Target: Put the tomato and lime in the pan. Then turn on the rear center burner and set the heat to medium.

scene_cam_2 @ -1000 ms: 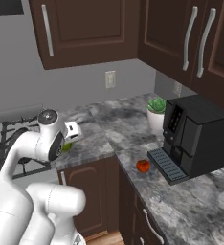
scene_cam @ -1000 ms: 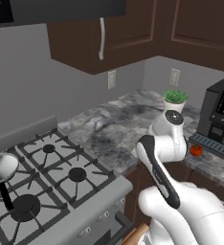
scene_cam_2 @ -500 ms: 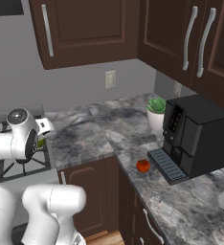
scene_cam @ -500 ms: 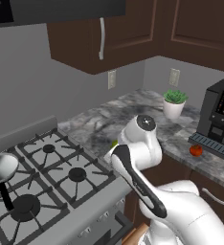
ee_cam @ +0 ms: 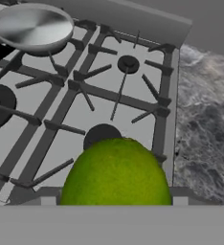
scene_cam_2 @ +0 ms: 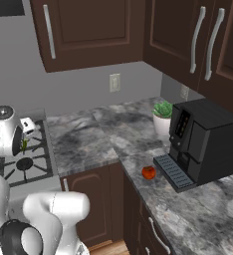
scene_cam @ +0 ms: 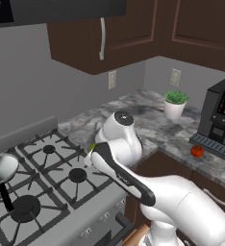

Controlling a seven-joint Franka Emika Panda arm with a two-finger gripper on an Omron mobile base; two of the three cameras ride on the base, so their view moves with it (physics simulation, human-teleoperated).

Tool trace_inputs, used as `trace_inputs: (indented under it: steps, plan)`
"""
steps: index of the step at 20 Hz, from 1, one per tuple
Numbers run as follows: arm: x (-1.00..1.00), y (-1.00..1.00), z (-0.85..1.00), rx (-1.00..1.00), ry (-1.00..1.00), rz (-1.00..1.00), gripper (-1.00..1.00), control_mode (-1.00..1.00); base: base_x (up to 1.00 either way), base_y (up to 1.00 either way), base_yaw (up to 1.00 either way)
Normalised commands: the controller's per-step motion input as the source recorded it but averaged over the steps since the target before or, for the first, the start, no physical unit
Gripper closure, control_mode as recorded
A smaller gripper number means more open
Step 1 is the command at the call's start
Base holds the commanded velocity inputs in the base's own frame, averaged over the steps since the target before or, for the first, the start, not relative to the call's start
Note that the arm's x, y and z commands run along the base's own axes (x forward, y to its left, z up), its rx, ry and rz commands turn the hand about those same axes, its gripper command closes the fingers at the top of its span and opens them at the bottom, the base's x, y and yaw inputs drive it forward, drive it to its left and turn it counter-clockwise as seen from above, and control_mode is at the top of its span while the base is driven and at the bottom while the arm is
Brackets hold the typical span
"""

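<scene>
Over the stove's [ee_cam: 176, 72] right edge, the lime [ee_cam: 116, 172] sits clenched between the fingers.

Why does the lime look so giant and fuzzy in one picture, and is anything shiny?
In the hand view the lime sits right at the camera, so it looms huge with soft edges. There too, the pan shows a pale sheen. In the right base view the tomato looks small and casts a faint shadow on the counter.
</scene>
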Motion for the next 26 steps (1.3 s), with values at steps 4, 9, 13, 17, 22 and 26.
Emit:
trace_inputs:
  steps: [4,9,13,17,22,26]
  plan:
    - [0.03,0.73,-0.03,-0.01,0.01,0.05,1.0,-1.0,0.0,0.0,0.0]
    - [0.25,0.52,-0.02,-0.04,0.19,0.0,1.0,-1.0,0.0,0.0,0.0]
    - [0.2,0.28,0.0,-0.03,0.27,0.0,1.0,-1.0,0.0,0.0,0.0]
    - [0.13,0.34,0.08,-0.01,0.21,0.0,1.0,-1.0,0.0,0.0,0.0]
    - [0.0,0.39,0.0,0.0,0.08,0.0,1.0,-1.0,0.0,0.0,0.0]
    - [0.0,0.37,0.0,0.0,0.0,0.0,1.0,-1.0,0.0,0.0,0.0]
